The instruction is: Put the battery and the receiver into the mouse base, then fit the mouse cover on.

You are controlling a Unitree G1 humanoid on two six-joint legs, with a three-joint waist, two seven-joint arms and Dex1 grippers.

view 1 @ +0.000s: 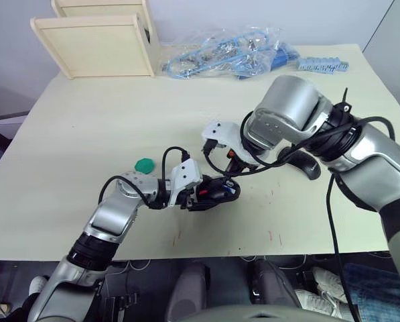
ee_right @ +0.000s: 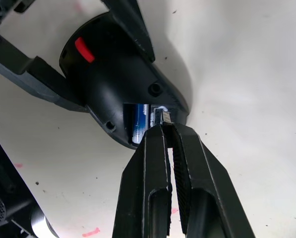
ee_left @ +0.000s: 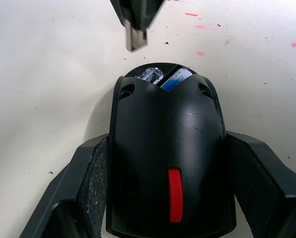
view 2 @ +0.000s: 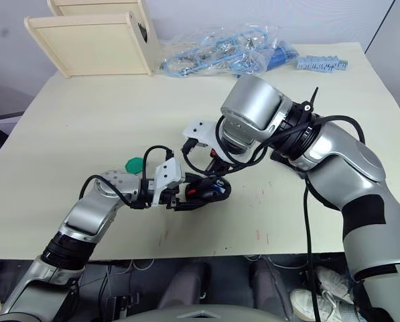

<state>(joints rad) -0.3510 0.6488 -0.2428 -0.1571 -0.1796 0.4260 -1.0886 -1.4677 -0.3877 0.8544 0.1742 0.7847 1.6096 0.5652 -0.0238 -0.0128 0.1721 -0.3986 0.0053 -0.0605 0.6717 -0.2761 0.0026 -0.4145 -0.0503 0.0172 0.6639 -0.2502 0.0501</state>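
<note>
Mouse base [ee_left: 170, 163]: black oval body with a red scroll wheel, sitting on the pale table [view 1: 86, 147] near its front edge, roughly at 6 o'clock of the tabletop; its open compartment faces the right gripper.
Left gripper [ee_left: 170, 198]: its two black fingers [ee_left: 88, 188] press against the base's two sides, clamping it.
Battery [ee_right: 139, 121]: blue and silver, lying inside the base's open compartment.
Receiver [ee_left: 136, 38]: small nub with a metal end, pinched at the tip of the right gripper, just beside the compartment mouth; whether it touches the base cannot be told.
Right gripper [ee_right: 166, 130]: fingers closed tight on the receiver, tips right at the rim of the compartment.
Mouse cover [view 1: 309, 166]: dark curved shell lying on the table at about 3 o'clock from the base, partly hidden under the right arm.
Green disc [view 1: 144, 164]: on the table at about 10 o'clock from the base, apart from it.
Back edge, 12 o'clock: wooden box [view 1: 99, 41] and a clear bag of blue parts [view 1: 226, 54].
</note>
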